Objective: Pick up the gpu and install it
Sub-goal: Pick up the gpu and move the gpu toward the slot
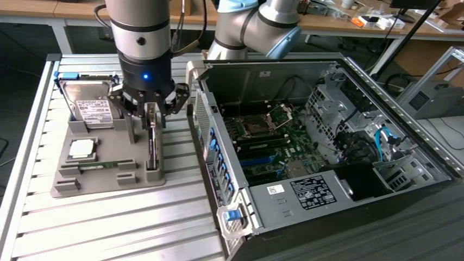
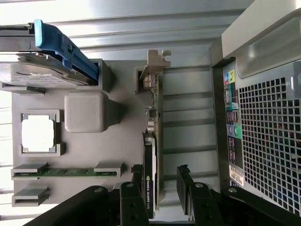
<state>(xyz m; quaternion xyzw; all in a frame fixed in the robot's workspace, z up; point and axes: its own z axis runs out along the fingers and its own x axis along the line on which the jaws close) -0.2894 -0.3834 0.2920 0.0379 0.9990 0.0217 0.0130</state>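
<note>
Fingers [image 2: 184, 181] spread wide, straddling upright gpu [image 2: 155, 117]; edge label [image 2: 149, 193] reads, seemingly, NVIDIA QUADRO

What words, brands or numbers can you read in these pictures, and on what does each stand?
"NVIDIA QUADRO": along the edge of the gpu in the wrist view; the digits after it are unclear.
Too small to read: the white hard drive label.
Too small to read: the power supply label.
Too small to read: the case's rear sticker.
</note>
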